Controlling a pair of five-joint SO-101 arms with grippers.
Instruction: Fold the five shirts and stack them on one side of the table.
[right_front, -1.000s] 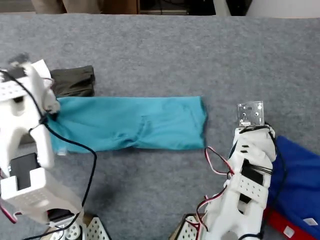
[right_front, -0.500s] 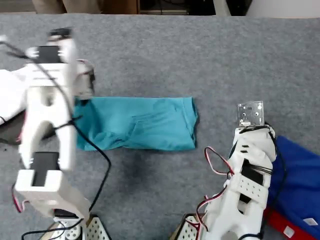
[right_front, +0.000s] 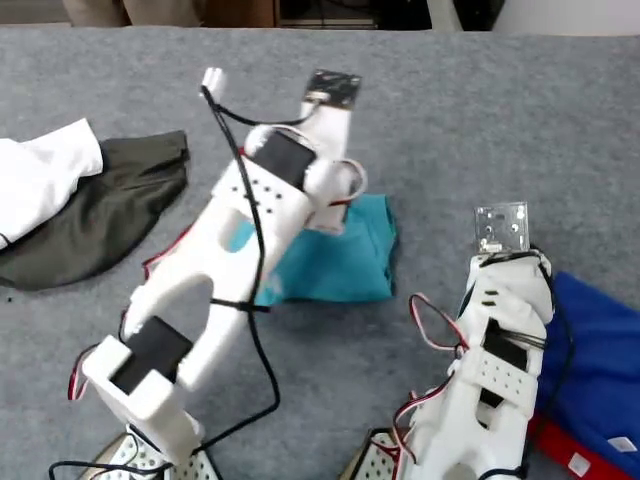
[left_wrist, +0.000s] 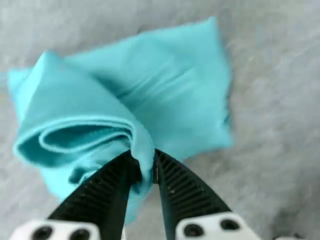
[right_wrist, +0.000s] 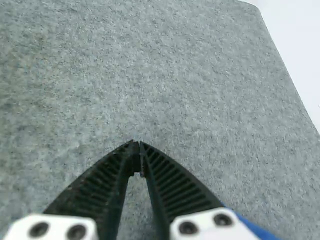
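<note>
A teal shirt lies mid-table, partly folded over itself. My left gripper is shut on a lifted fold of the teal shirt, and the cloth curls in a loop beside the fingers. The left arm stretches across the shirt's left part and hides it. My right gripper is shut on nothing, above bare grey felt. The right arm rests at the front right. A dark olive shirt and a white shirt lie unfolded at the left edge. A blue shirt lies at the right edge.
The grey felt table is bare at the back and right of centre. A red cloth edge shows under the blue shirt at the front right corner. Cables hang off both arms.
The left arm has swung from the table's left edge to the centre, carrying the teal shirt's left end over to the right. The olive and white shirts are uncovered. The right arm has kept still.
</note>
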